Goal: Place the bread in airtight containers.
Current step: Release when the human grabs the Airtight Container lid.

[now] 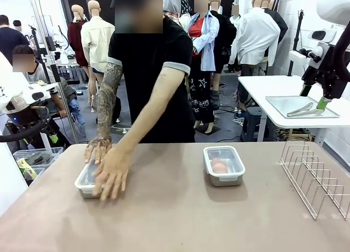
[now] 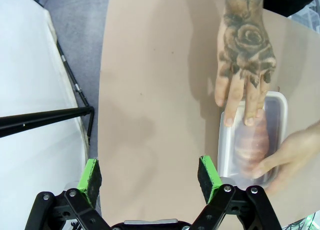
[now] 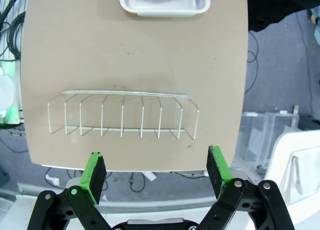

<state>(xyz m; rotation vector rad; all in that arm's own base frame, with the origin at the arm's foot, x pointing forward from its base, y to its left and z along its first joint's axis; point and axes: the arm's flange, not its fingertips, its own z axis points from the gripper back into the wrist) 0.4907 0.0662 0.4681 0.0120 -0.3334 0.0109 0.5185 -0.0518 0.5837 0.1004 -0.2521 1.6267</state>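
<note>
Two airtight containers stand on the brown table. The left container [image 1: 83, 182] lies under both of a person's hands [image 1: 109, 173], which press on its clear lid. In the left wrist view a bread roll [image 2: 252, 145] shows through that lid of the same container [image 2: 276, 103], with fingers [image 2: 240, 98] on top. My left gripper [image 2: 150, 176] hovers open above bare table beside it. The right container [image 1: 224, 165] is lidded and holds an orange-brown bread roll [image 1: 219, 165]. My right gripper [image 3: 156, 167] hangs open high over the table's edge, well away from that container [image 3: 164, 3].
A wire dish rack [image 1: 314, 178] [image 3: 122, 115] stands at the table's right end, below the right gripper. My right arm [image 1: 328, 71] is raised at the far right. A white side table behind it carries a flat steel tray [image 1: 301, 106].
</note>
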